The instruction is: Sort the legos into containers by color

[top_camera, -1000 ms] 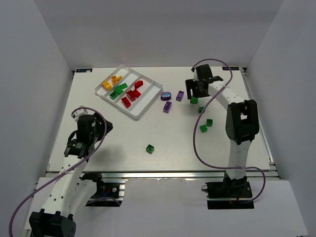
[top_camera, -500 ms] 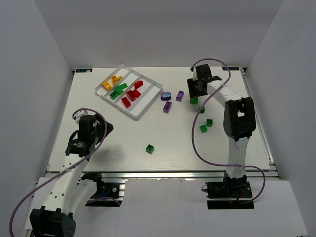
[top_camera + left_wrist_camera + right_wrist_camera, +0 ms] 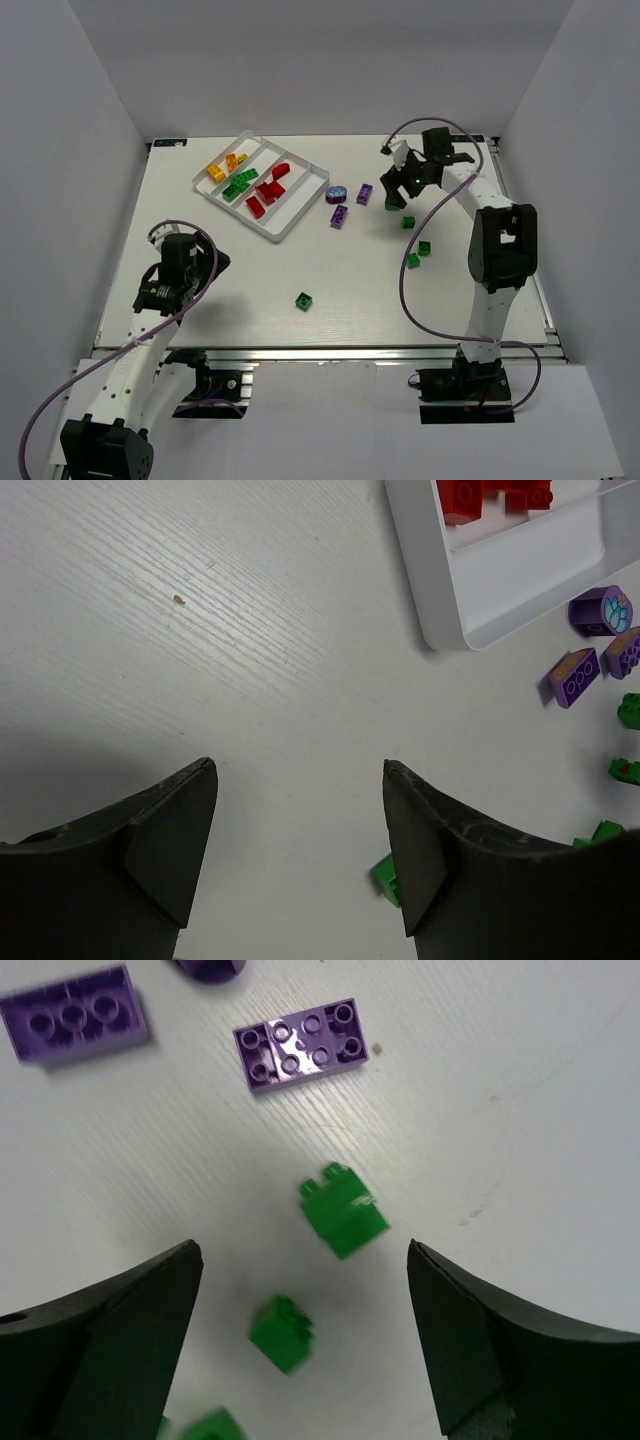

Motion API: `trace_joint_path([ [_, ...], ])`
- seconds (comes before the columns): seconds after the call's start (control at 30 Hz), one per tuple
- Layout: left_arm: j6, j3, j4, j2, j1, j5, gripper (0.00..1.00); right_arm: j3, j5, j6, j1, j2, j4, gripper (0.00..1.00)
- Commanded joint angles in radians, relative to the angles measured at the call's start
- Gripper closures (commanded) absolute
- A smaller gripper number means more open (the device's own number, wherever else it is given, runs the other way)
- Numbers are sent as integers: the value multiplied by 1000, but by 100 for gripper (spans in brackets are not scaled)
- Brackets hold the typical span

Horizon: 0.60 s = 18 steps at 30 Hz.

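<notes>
Legos half sorted: on the desk (image 3: 250, 290), the white tray (image 3: 301, 206) at the far left holds orange bricks (image 3: 222, 167), green bricks (image 3: 240, 185) and red bricks (image 3: 268, 190) in three of its four lanes, while the lane nearest the loose pieces stands bare. My right arm (image 3: 470, 195) reaches over the far right of the desk, its jaws wide apart and gripping nothing, hanging above a green brick (image 3: 343, 1210) that lies on the wood between them. My left arm (image 3: 175, 275) hovers at the near left, jaws likewise apart and empty over bare desk, with a lone green brick (image 3: 303, 300) lying off to its right. A purple eight-stud brick (image 3: 300, 1045) and a round purple piece (image 3: 337, 193) lie just beside the tray. The step in hand looks like a green pick-up. The brick sits skewed to my right jaws, so the next move probably calls for a turn of the wrist, a straight descent and a firm close, then a carry to the green lane between orange and red.
</notes>
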Motion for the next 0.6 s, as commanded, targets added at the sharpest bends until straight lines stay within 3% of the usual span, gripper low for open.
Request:
trace_joint_path([
  [0.0, -4, 19, -8, -8, 4, 6, 23, 131, -197, -416, -86, 38, -176, 15],
  [0.1, -8, 15, -3, -5, 4, 11, 24, 266, -313, -560, -155, 137, -350, 20],
  [0.17, -9, 13, -2, -4, 4, 15, 24, 330, -332, -796, -177, 189, -501, 21],
  [0.23, -8, 12, -6, -2, 4, 17, 24, 344, -318, -984, -179, 218, -561, 20],
  [0.33, -8, 8, -10, -8, 5, 15, 24, 350, -309, -1113, -179, 246, -620, 20],
  [0.57, -26, -8, -13, -21, 4, 14, 24, 450, -363, -1108, -171, 329, -620, 20],
])
